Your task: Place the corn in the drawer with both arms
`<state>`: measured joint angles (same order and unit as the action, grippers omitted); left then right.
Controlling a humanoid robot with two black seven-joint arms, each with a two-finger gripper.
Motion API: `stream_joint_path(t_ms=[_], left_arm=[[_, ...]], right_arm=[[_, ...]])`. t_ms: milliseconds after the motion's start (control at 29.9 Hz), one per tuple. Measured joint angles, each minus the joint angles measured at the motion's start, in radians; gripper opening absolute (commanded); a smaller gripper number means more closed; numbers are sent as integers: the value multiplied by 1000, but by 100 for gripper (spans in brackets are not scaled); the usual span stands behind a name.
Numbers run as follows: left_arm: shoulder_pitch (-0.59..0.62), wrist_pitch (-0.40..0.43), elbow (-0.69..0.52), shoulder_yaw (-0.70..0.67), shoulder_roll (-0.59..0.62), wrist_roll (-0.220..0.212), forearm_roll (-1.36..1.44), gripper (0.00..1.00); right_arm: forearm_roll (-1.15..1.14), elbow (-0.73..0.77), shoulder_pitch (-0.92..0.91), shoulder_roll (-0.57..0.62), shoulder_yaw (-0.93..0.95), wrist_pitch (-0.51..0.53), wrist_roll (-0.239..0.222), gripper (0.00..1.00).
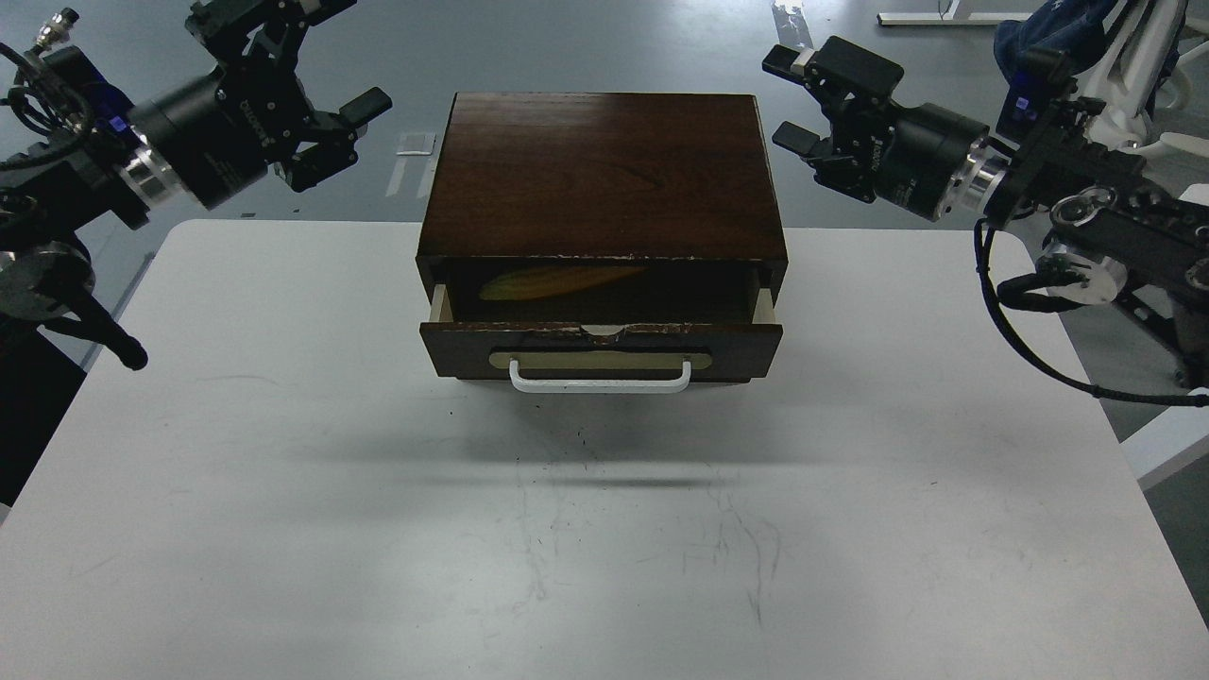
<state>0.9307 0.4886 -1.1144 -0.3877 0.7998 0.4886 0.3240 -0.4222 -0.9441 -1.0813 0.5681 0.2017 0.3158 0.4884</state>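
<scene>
The dark brown wooden cabinet [603,170] stands at the far middle of the white table [283,472]. Its drawer [602,345] is pulled partly out, with a white bar handle [600,380] on a tan plate. The yellow corn [557,280] lies on its side inside the drawer, in shadow toward the left. My left gripper [345,61] is open and empty, up left of the cabinet. My right gripper [789,99] is open and empty, up right of the cabinet. Neither touches the cabinet or the corn.
The table's near half carries only scuff marks. Grey floor lies beyond the table, with white tape marks [414,144] behind the cabinet. White chair or stand legs [1152,57] are at the far right.
</scene>
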Motion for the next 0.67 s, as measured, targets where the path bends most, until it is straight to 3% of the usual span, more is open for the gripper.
stream_joint_path(t_ms=[301,668], left_arm=[[-178,0,49,-176,-110,0,-42,99],[-212,0,117,-207,-184,0,-43,99]], right_arm=[[157,37,174,-45,171,0,0,100],[160,42,255,-54,254,2,0,100]])
